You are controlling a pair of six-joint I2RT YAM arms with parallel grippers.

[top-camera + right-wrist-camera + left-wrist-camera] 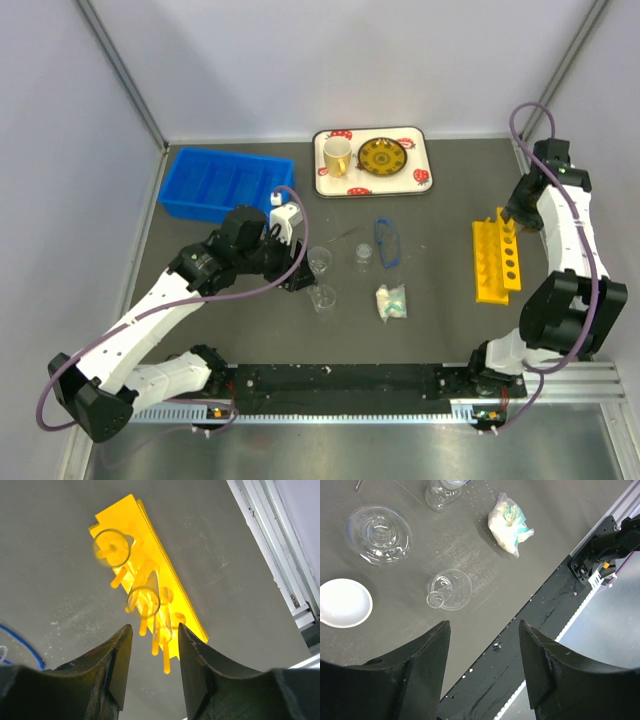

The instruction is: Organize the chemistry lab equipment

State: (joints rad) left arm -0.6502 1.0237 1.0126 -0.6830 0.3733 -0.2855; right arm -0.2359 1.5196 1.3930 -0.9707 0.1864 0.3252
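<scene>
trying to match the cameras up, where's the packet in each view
top external: packet just below centre, right of the nearest beaker.
left wrist: packet near the top, right of centre.
right wrist: not in it; that view shows the yellow rack.
shared landmark: the black rail, which runs along the packet's near side in both views that show it.
</scene>
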